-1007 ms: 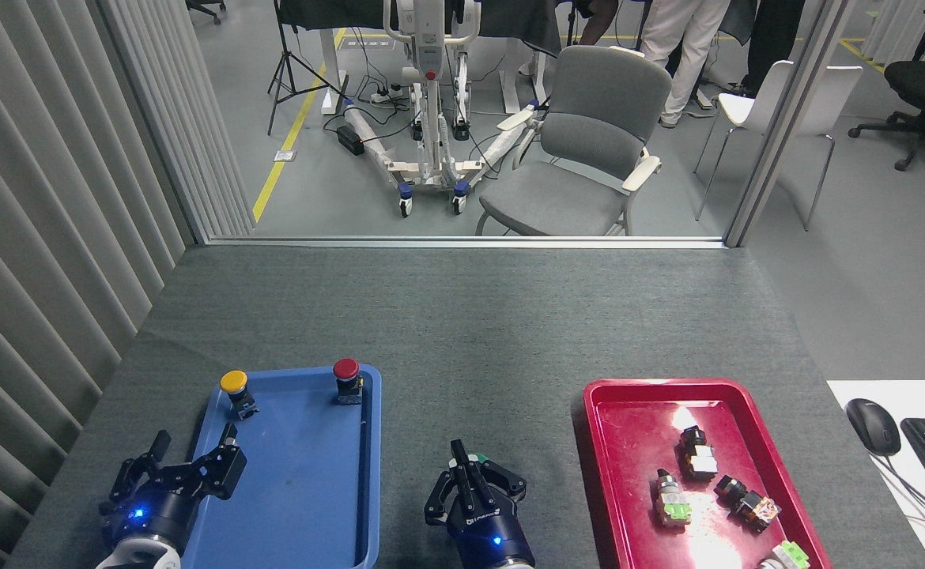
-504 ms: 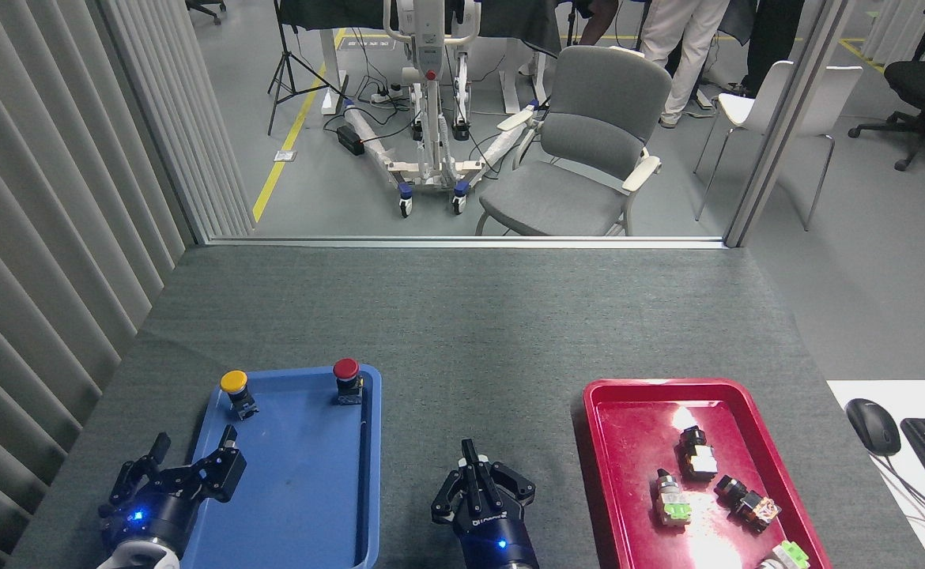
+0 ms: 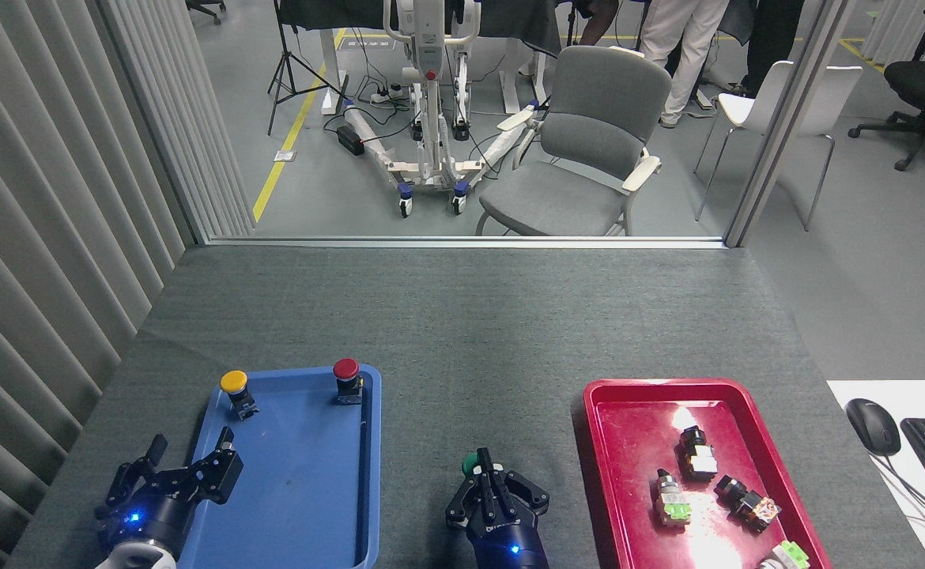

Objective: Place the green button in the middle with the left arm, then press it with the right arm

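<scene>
Two black hands sit at the near edge of the dark grey felt counter [image 3: 462, 332]: the left hand [image 3: 182, 482], fingers spread and empty, hangs over the near-left corner of the blue tray [image 3: 371, 474], while the right hand [image 3: 496, 494] has its fingers drawn close, empty as far as can be seen, just in front of the green button [image 3: 470, 463]. That button stands on bare felt between the blue tray and the red tray [image 3: 589, 427], only its domed cap showing, so its axis cannot be judged. Farther off, the yellow button [image 3: 234, 382] and red button [image 3: 345, 370] stand upright in the blue tray, and beyond the counter's far edge a grey chair [image 3: 581, 150] sits on the grey room floor.
</scene>
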